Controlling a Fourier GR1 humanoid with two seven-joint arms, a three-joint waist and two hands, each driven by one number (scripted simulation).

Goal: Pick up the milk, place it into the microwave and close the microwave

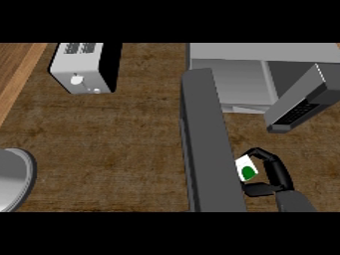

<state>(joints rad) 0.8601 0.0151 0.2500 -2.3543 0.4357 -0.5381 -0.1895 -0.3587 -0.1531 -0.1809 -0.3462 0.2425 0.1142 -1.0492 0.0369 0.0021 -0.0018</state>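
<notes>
I am curling my black right hand (pixel 269 172) around the small white milk carton with a green mark (pixel 247 168), fingers over its top and thumb under it, so the carton is sitting in my grasp at about four o'clock in the head view. Just beside it, toward nine o'clock, the long dark grey microwave door (pixel 206 139) is standing wide open and running from near centre down to six o'clock. Toward one o'clock, the pale grey cavity of the microwave (pixel 239 82) is lying open. My left hand is not showing.

I judge the pick-up step as in hand, with placing and closing not yet done. The next move calls for lifting the carton toward twelve o'clock, clearing the open door's edge, and setting it inside the cavity.

A white and black toaster-like box (pixel 84 67) is sitting at eleven o'clock, well apart.
</notes>
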